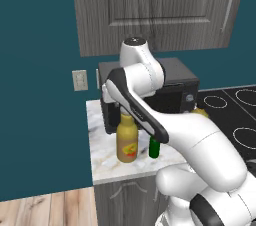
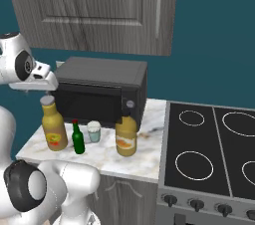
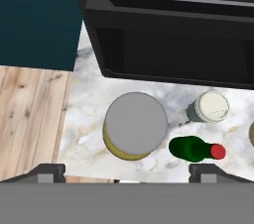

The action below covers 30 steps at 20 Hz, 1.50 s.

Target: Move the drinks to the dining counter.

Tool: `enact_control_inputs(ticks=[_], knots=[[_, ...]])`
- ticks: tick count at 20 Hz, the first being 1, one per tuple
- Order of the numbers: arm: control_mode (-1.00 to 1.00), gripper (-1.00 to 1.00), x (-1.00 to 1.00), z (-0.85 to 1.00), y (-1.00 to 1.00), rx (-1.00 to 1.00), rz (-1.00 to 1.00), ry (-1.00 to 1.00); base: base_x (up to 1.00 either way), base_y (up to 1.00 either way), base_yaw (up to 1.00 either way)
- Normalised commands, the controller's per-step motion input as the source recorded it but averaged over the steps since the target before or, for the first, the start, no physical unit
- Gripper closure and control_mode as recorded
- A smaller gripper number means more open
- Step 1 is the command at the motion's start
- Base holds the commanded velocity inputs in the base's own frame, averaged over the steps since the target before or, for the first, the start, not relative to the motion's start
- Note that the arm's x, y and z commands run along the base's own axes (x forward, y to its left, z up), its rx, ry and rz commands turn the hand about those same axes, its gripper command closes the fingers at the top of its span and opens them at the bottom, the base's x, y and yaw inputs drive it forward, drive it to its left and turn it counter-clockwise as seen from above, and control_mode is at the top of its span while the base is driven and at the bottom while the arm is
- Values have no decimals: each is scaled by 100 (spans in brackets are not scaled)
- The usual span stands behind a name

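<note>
Though squat beside it, amber jug [image 2: 126, 137], black cap, white and orange label.

A home kitchen: a black microwave [image 2: 102, 89] on a marble worktop [image 2: 144, 157], a cooktop [image 2: 209, 149] beside it, grey wood cabinets [image 2: 94, 7] above.

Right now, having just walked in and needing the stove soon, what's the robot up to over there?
It's about to pick up a drink. The end effector hangs open directly above the tall amber bottle, gripping nothing. That bottle, the small green bottle, the white cup and the squat amber jug all stand on the small marble worktop in front of the black microwave.
</note>
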Motion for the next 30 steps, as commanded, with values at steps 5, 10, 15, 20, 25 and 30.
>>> enact_control_inputs(ticks=[5,10,15,20,25,30], knots=[[-100,-100,0,-25,10,0,1,8,0,0,0],[-100,-100,-1,-14,-4,0,0,9,0,0,0],[-100,-100,0,0,-6,0,0,1,0,0,0],[-100,-100,0,-2,0,-2,0,0,0,0,0],[-100,-100,0,-3,-14,0,0,0,0,0,0],[-100,-100,0,0,-18,0,0,0,0,0,0]])
